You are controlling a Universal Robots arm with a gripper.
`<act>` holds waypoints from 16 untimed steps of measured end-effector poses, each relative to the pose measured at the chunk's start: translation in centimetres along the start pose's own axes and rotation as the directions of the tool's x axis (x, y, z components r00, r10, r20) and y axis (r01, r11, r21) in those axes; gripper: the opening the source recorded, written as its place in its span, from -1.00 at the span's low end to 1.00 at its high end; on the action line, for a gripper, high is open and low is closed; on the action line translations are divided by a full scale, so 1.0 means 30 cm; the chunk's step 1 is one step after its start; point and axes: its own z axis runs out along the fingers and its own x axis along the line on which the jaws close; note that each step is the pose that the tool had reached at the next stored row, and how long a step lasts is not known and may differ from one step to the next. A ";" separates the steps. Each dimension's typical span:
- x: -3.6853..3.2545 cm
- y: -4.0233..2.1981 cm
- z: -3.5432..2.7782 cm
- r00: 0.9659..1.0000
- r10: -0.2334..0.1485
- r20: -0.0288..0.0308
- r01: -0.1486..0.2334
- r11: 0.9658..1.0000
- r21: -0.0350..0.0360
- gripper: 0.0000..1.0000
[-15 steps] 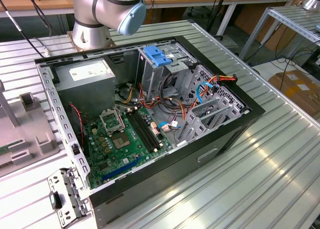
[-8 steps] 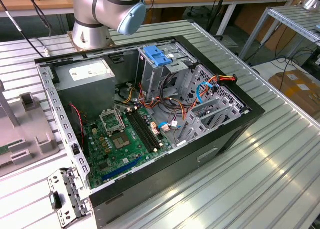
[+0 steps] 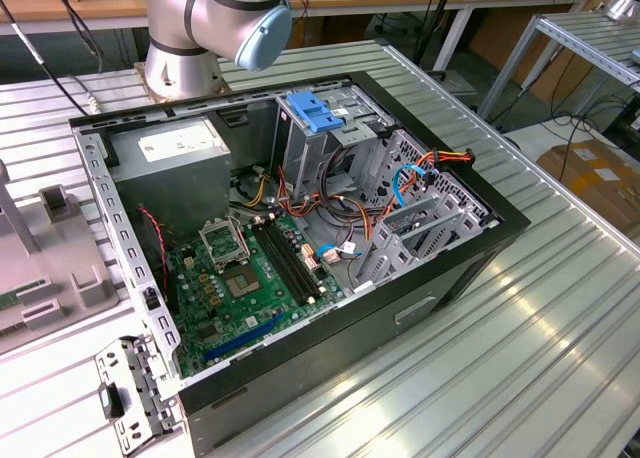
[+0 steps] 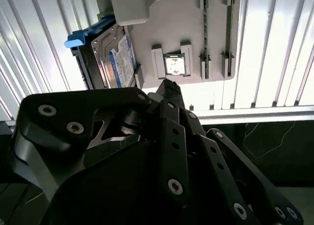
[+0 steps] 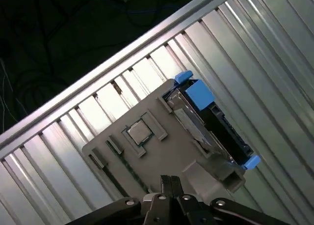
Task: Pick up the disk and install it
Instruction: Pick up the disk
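Slatted tbl (image 5: 274, 63): disk (image 5: 221, 129) in grey holder (image 5: 169, 158)

Disk (image 5: 218, 128): dark metal body, smooth blue plastic rails. Fixture (image 5: 147, 156): matt grey plastic. Table (image 5: 274, 48): ribbed, bright satin metal. Gripper (image 5: 170, 180): matt black.

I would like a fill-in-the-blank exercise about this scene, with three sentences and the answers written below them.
1. The plastic rails on the disk are ___ in colour.
2. The claw, close to the grey holder where the disk stands, is shut and grips ___.
3. The circuit board inside the open computer case is ___ in colour.

Missing words: blue; nothing; green.
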 end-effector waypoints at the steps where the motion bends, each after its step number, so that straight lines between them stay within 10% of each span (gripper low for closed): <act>1: 0.000 0.000 0.000 1.000 -0.021 -0.001 0.021 1.000 -0.001 -0.79; 8: 0.000 0.000 0.002 0.987 -0.161 -0.007 0.161 0.987 -0.004 -0.79; 12: 0.000 0.000 0.004 0.968 -0.249 -0.010 0.249 0.969 -0.008 -0.79; 16: 0.000 0.000 0.007 0.943 -0.334 -0.013 0.334 0.943 -0.011 -0.79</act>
